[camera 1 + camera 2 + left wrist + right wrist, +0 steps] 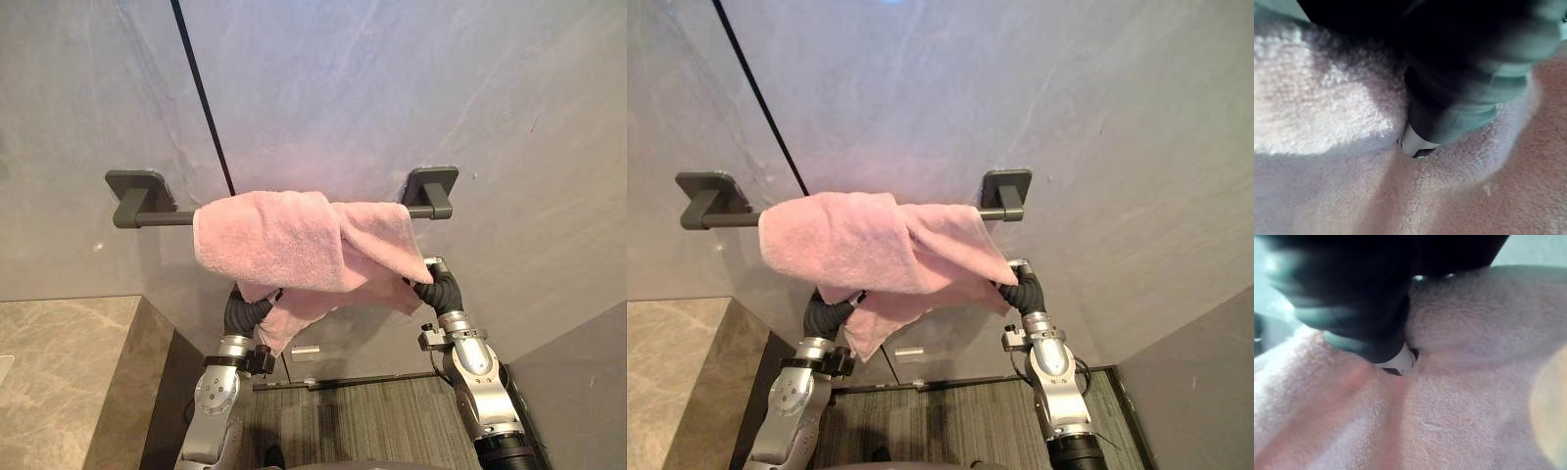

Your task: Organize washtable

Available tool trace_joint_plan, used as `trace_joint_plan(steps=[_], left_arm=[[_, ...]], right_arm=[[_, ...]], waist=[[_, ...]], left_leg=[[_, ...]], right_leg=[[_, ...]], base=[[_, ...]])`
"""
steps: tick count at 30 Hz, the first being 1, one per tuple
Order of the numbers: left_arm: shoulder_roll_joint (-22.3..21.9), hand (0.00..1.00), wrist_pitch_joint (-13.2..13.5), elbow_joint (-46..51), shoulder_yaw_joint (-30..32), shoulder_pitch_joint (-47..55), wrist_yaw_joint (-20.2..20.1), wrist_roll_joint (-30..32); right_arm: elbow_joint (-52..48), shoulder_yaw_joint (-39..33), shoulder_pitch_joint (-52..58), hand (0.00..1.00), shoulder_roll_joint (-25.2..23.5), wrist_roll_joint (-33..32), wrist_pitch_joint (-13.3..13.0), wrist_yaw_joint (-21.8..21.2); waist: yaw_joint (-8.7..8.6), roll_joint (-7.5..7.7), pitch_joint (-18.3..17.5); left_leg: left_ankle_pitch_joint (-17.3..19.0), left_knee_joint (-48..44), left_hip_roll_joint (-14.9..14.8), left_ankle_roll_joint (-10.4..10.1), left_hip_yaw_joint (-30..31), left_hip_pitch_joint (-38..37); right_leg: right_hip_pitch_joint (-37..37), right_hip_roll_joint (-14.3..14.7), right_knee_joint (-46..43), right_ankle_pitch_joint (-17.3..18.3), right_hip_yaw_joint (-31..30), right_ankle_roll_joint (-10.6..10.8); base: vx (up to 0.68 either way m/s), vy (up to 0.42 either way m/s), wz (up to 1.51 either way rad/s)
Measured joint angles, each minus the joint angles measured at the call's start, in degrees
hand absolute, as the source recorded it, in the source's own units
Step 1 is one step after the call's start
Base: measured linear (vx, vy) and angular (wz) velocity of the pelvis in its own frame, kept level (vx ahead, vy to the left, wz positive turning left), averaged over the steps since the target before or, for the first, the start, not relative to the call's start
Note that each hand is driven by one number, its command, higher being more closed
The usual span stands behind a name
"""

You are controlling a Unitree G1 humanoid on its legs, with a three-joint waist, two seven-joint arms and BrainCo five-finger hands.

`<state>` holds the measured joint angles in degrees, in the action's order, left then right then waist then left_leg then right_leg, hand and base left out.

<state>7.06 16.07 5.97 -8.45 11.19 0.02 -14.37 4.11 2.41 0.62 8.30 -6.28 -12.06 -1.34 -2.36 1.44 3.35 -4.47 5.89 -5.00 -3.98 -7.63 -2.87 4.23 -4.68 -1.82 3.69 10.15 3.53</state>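
On the bar (162,218), the towel (294,240) hangs bunched and uneven. My left hand (245,311) and right hand (441,291) sit under its lower edge, and both grip it. Step judged: straightening the towel. The next move calls for spreading it evenly.

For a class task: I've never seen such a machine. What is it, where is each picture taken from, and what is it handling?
It is a two-armed humanoid robot. The two wide pictures come from side-by-side cameras in its head; the two close-ups from cameras on its wrists. A fluffy pink towel hangs bunched over a dark grey towel bar on a grey wall. The left hand and right hand reach up under the towel's hanging edge; both grip it. The close-ups show towel pile beside each hand's dark cover.
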Motion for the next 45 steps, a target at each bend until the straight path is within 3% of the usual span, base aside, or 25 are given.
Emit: trace_joint_plan(steps=[23,37,45], left_arm=[[-2.4,1.00,0.0,-3.3,2.6,-0.1,0.2,0.4],[-4.2,1.00,0.6,-3.1,4.9,-0.1,1.3,-0.8],[-3.8,1.00,1.0,-5.0,4.4,-1.1,1.3,-0.7]], right_arm=[[4.0,0.4,1.1,1.00,-4.1,0.2,0.1,-0.1],[5.8,3.2,1.1,1.00,-4.2,4.5,0.0,-0.1],[8.0,4.3,0.8,1.00,-3.3,4.7,-0.5,-0.1]], waist=[[0.07,0.01,0.0],[0.08,0.21,0.1],[0.11,1.07,0.4]], left_leg=[[0.0,0.0,0.1,0.0,1.0,0.1],[0.0,0.0,0.2,0.0,1.5,0.2],[0.1,0.0,0.2,-0.1,1.4,0.0]], right_leg=[[0.6,-0.1,0.3,0.1,1.0,0.2],[0.6,-0.1,0.4,0.2,1.5,0.3],[0.7,-0.1,0.4,0.3,1.4,0.3]], base=[[0.00,0.000,0.02],[0.00,0.000,0.01],[0.00,0.000,0.00]])
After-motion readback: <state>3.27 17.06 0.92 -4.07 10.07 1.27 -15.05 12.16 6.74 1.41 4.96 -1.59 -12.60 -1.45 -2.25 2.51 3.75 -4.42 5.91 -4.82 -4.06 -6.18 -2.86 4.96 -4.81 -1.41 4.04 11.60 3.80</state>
